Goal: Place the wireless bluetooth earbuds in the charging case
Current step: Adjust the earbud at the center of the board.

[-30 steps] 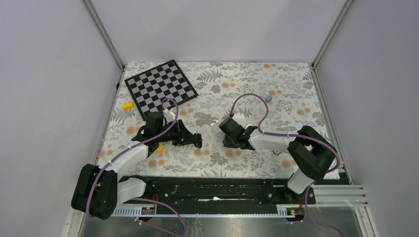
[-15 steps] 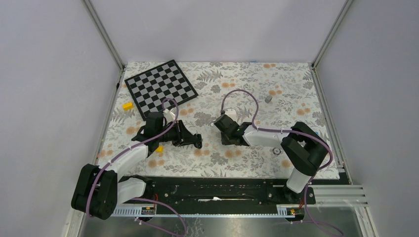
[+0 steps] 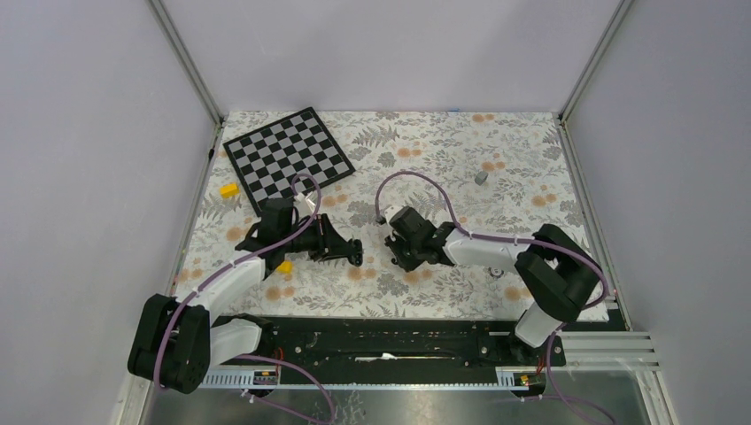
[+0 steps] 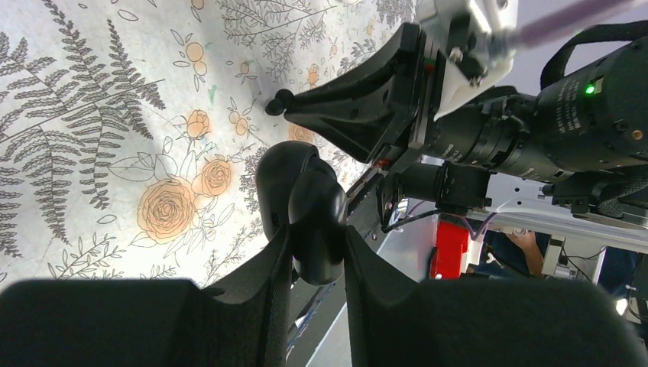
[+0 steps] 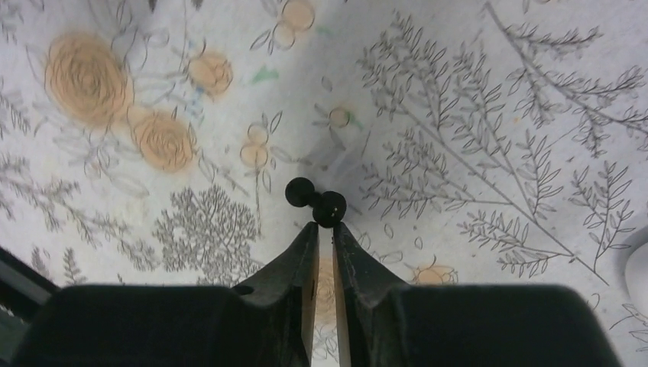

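On the floral worktop (image 3: 460, 142), a little near of its middle, the two arms come tip to tip. The left gripper (image 3: 352, 254) reaches in from the left, and its jaws are clamped on a black rounded object (image 4: 302, 206) that bulges in two smooth lobes above the fingers (image 4: 267, 283). Just to its right, close but apart, the right gripper (image 3: 397, 262) angles down toward the near side. Its jaws are drawn in to a thin slit, and one earbud (image 5: 315, 200) sits at their very tips, apparently pinched there. The earbud is a tiny black piece of two small balls, low over the cloth beside a pale orange flower. The left wrist view shows the same earbud (image 4: 277, 102) as a dot on the point of the right gripper (image 4: 294, 108), just beyond the black rounded object. A white rounded edge (image 5: 639, 277) shows at the right border of the right wrist view, and whether it is the charging case cannot be told. Toward the far left lies a chessboard (image 3: 288, 159) with a yellow block (image 3: 229, 189) near its left corner. A small grey piece (image 3: 481, 178) rests at the far right.
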`<state>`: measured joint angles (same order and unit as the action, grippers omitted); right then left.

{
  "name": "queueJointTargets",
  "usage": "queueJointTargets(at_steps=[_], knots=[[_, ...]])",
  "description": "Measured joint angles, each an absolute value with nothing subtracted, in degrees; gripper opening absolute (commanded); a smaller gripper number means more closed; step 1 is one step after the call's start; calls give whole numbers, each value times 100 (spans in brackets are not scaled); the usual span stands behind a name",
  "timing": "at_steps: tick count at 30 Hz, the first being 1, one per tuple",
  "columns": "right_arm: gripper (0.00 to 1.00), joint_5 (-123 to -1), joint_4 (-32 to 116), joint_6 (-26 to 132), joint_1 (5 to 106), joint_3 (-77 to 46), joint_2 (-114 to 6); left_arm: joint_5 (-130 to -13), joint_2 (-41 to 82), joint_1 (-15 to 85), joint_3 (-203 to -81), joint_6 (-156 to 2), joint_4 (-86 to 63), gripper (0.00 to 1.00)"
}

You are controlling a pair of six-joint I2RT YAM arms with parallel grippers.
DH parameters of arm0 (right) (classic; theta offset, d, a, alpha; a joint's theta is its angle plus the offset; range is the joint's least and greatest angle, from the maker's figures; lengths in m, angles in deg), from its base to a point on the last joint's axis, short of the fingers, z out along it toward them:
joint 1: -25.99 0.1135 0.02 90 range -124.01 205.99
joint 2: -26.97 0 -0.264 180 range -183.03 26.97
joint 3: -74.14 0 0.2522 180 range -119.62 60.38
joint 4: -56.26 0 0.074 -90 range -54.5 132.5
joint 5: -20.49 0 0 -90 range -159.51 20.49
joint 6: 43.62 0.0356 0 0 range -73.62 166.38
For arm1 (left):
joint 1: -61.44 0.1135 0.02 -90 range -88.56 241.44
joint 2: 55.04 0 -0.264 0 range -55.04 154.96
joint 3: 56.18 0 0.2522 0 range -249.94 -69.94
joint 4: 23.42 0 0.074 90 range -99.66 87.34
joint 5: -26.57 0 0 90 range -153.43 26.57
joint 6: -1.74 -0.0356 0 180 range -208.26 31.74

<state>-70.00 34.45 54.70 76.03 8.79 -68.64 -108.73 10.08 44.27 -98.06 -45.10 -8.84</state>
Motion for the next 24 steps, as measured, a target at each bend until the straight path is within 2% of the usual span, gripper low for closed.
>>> queueJointTargets(at_steps=[4,11,18,24], knots=[[31,-6817,3136,5162,7636,1017,-6644,-10945,1074,4427,-9843,-4523,-881,9],[35,-7011,2975,5350,7658,1111,-6403,-10945,1080,4427,-9848,-4525,-879,9],[32,-7492,3244,6886,7662,1318,-5509,-10943,1080,4427,-9848,-4541,-790,9],[39,-7711,3550,8058,7662,1519,-5361,-10941,1063,4427,-9848,-4545,-698,9]])
